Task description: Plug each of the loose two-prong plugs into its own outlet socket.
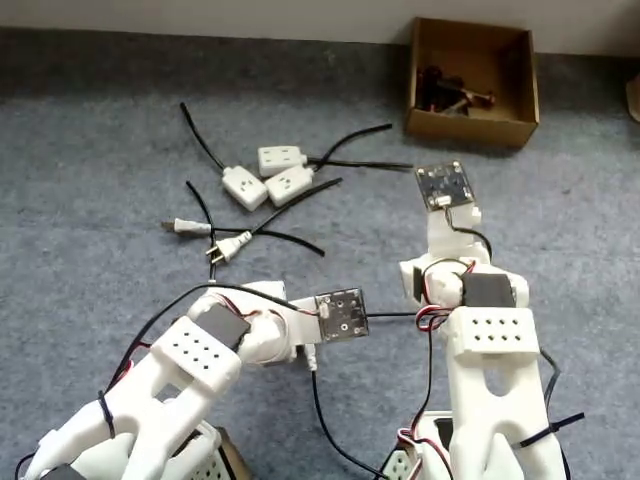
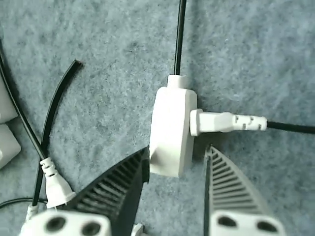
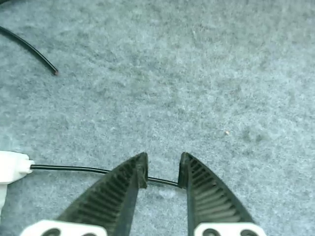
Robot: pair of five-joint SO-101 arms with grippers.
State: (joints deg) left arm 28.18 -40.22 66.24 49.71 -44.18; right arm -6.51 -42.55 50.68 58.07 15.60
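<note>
left claw (image 2: 177,152) is part open round the end of a socket (image 2: 170,123) with a plug (image 2: 221,122) in it, on the grey bench (image 2: 270,49); right claw (image 3: 163,160), part open, hangs over a cord (image 3: 74,168), gripping nothing.

Loose plug cords (image 1: 232,243) & sockets (image 1: 245,187) clutter centre; bare carpet (image 1: 90,150) either side gives room.

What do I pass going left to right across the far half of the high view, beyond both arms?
Loose plug → cluster of three white sockets → cardboard box. The second loose plug overlaps the sockets' span, so I leave it out.
</note>
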